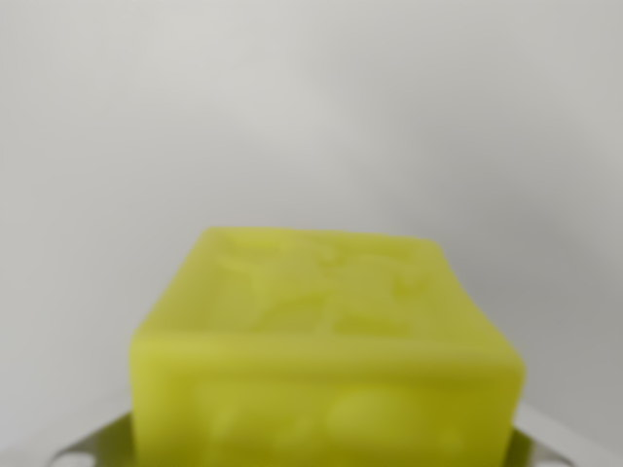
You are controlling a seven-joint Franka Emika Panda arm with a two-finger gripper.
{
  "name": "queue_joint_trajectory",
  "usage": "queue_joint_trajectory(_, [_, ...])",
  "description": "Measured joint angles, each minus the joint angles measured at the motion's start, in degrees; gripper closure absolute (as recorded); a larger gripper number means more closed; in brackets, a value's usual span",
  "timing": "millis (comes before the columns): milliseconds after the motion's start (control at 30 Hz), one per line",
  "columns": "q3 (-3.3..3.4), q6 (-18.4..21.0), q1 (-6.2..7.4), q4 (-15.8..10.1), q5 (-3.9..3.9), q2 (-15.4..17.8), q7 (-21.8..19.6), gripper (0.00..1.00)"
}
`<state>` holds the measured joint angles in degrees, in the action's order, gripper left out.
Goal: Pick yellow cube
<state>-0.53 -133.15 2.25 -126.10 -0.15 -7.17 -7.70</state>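
One yellow cube (326, 360) fills the lower wrist view, seated between two pale fingertips (92, 446) (only their edges show at either lower corner). Finger contact cannot be determined; the cube appears centred, no long axis.

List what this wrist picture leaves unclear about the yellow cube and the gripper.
- Yellow cube: its bottom is cut off by the picture's lower edge, so what it rests on is hidden.
- Raised pattern on the cube's top: too blurred to read.
- Gripper: only pale bits at the lower corners; the cube hides the rest, so open or shut is unclear.
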Motion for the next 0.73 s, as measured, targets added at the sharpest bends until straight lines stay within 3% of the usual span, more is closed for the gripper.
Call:
queue_joint_trajectory(500, [0.00, 5.1, 0.00, 2.0, 0.04, 3.1, 0.0, 1.00])
queue_joint_trajectory(733, [0.00, 5.6, 0.00, 2.2, 0.05, 3.4, 0.0, 1.00])
